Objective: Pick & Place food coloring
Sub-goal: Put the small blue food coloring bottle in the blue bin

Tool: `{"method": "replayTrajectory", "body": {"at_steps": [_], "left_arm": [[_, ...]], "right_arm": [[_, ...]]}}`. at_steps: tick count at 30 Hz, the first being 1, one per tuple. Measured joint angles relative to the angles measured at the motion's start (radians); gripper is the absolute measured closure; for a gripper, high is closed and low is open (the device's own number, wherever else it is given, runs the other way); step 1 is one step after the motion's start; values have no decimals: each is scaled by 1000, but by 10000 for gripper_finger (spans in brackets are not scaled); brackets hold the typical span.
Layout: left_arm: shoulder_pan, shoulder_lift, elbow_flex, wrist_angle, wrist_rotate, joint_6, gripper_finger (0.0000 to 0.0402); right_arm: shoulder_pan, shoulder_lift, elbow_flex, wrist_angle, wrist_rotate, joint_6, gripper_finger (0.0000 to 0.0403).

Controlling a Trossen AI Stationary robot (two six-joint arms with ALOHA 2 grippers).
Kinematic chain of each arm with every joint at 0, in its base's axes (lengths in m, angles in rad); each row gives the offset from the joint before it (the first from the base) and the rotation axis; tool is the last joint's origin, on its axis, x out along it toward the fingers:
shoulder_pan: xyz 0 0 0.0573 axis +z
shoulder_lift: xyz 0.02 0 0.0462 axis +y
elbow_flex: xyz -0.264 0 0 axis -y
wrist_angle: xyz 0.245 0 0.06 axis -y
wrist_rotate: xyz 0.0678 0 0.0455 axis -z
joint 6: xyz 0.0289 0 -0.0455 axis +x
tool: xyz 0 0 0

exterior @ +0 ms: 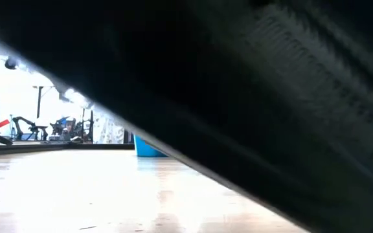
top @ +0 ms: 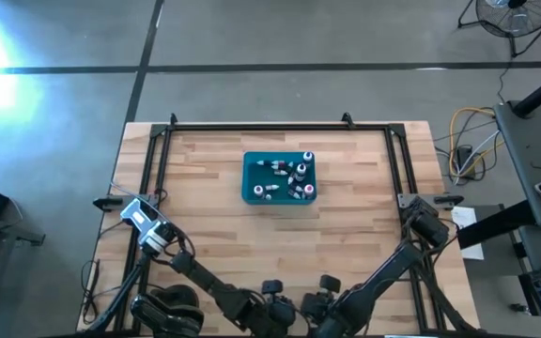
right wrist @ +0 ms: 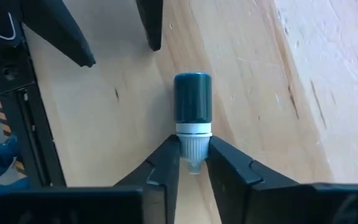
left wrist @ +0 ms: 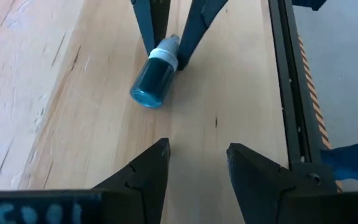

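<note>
One teal bin [top: 279, 195] sits on the wooden table [top: 214, 235].

Dark-blue food coloring bottle [right wrist: 192, 102] w/ pale cap lies on its side on wood; other bottles [top: 287, 178] in teal bin.

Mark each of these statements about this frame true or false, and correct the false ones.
1. The right gripper is closed on the pale cap of a dark teal bottle. True.
2. That bottle stands upright. False: it lies on its side on the table.
3. The left gripper holds a bottle. False: its fingers are apart with nothing between them, pointing at the bottle from the other side.
4. The teal bin has several small bottles in it. True.
5. The bin sits at the near edge, between the arms. False: it sits toward the far middle of the table, away from both grippers.
</note>
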Motion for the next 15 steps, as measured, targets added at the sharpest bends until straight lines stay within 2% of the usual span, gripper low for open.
{"method": "replayTrajectory", "body": {"at_steps": [5,9,15], "left_arm": [[-14,-2,0,-22,-34,-49,255],[-24,-16,-1,-65,-68,-119,255],[-7,-75,-6,-275,-69,-156,255]], "right_arm": [[-12,-4,0,-5,-25,-49,356],[-14,-29,-5,-27,-15,-67,358],[-47,-126,-8,-178,69,-28,357]]}}
